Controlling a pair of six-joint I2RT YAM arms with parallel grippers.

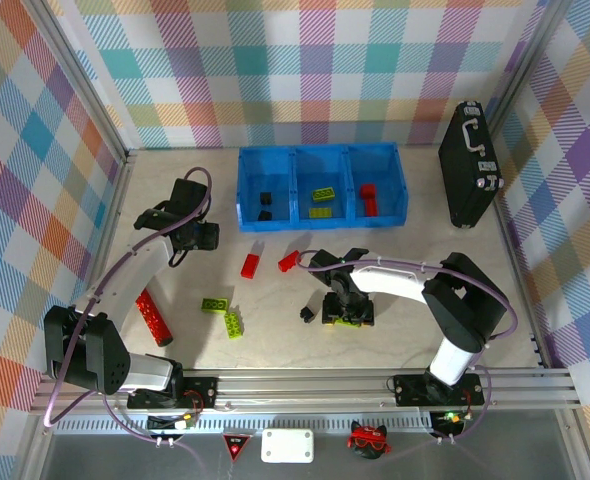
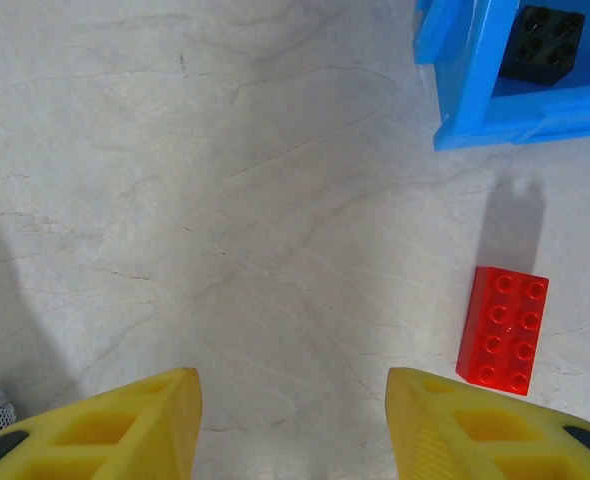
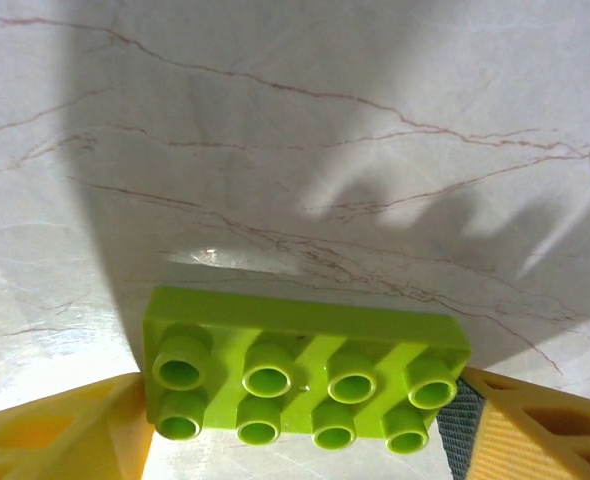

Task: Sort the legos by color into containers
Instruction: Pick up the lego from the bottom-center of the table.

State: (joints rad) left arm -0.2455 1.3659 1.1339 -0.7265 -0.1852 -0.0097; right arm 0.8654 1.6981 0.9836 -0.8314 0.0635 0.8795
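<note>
Pastel plaid walls [image 1: 275, 70] are seen around a pale marbled tabletop [image 1: 405, 250]. Three joined blue containers [image 1: 315, 222] are set in a row at 12 o'clock on it, and one black case [image 1: 468, 165] is stood at 2 o'clock.

Twelve legos can be counted from above. Six lie in the containers: two black bricks [image 1: 264, 205] in the left one, two lime bricks [image 1: 322, 202] in the middle one, and what appear to be two red bricks [image 1: 369, 197] in the right one. Six are on the table:
- **Red 2x4 brick** [image 1: 251, 264]: its long axis runs from 1 to 7 o'clock.
- **Small red brick** [image 1: 288, 261]: it lies just beside the 2x4, at its 3 o'clock.
- **Red microphone (not a lego)** [image 1: 153, 316]: it is laid from 11 to 5 o'clock, at the table's 8 o'clock.
- **Two loose lime bricks:** one [image 1: 213, 305] is laid from 9 to 3, the other [image 1: 234, 322] from 12 to 6.
- **Small black brick** [image 1: 307, 313].
- **Lime brick between the right gripper's fingers** [image 1: 347, 318].

The right gripper [image 1: 347, 322] is open around that lime brick [image 3: 275, 320], near the table's centre. In the right wrist view its yellow fingers [image 3: 65, 430] are at the brick's two short ends. Eight studs are turned up and the long axis runs from 9 to 3 o'clock.

The left gripper [image 1: 207, 237] is held spread and empty above bare tabletop. In the left wrist view its fingers [image 2: 125, 425] are well apart. The red 2x4 brick [image 2: 503, 328] lies at 3 o'clock, and a container corner [image 2: 475, 110] is seen at 1 o'clock.
</note>
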